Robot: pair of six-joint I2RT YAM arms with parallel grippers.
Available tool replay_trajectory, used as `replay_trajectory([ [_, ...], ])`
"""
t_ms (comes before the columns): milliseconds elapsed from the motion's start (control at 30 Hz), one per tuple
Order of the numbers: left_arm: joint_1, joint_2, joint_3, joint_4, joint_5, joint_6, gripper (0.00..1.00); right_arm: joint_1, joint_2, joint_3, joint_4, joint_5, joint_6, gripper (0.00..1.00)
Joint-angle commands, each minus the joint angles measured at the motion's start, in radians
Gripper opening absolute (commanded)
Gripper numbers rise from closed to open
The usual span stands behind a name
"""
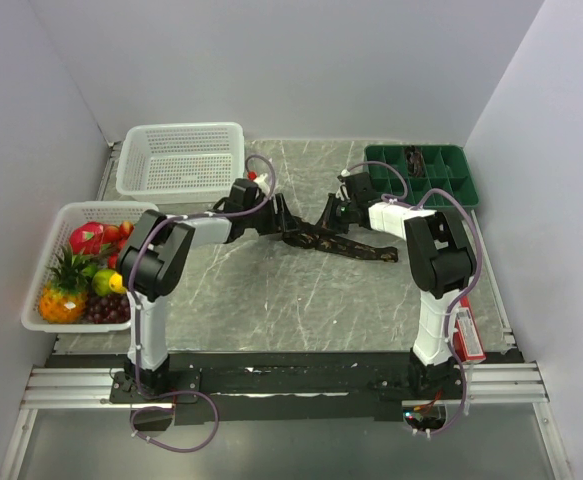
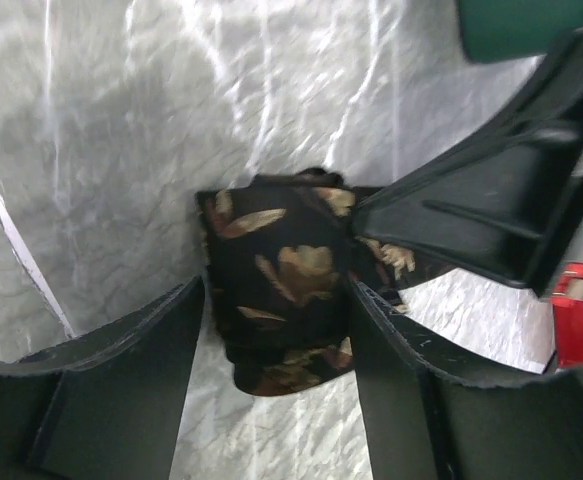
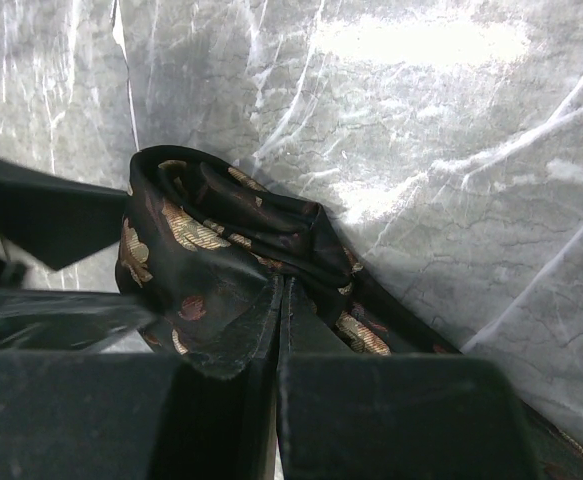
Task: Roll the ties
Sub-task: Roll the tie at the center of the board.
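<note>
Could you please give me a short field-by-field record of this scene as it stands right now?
tie: dark, patterned, mid-table; one end folded up, the rest trailing right
left gripper: fingers on either side of the folded end, holding it
right gripper: shut, pinching the same fold
white basket: far left of the table
fruit basket: left edge, holding fruit
green tray: far right, with compartments

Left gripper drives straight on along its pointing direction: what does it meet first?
The rolled tie, sitting right between the left gripper's fingers. Depth is unclear, but the table looks close behind it.
</note>
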Motion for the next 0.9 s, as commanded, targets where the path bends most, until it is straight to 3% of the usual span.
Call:
replay_trajectory([
  [0,0.008,0.035,-0.001,0.061,0.08,-0.058,0.66,0.015,-0.015,0.026,-0.037,0.032,-0.027,0.0],
  [167,0.009,0.058,-0.035,0.127,0.124,-0.096,0.58,0.019,-0.017,0.029,-0.04,0.037,-0.03,0.0],
  [267,0.009,0.068,-0.052,0.168,0.127,-0.119,0.42,0.023,-0.018,0.034,-0.043,0.039,-0.036,0.0],
  [300,0.009,0.071,-0.052,0.177,0.13,-0.123,0.25,0.023,-0.018,0.034,-0.043,0.039,-0.043,0.0],
  [400,0.014,0.086,-0.052,0.193,0.126,-0.133,0.05,0.026,-0.034,0.031,-0.035,0.037,-0.05,0.0],
  [667,0.022,0.074,-0.049,0.191,0.1,-0.124,0.01,0.027,-0.141,-0.003,-0.038,0.069,-0.073,0.0],
  [867,0.023,0.029,0.026,0.004,-0.001,-0.025,0.01,0.027,-0.181,-0.031,-0.06,0.089,-0.101,0.0],
])
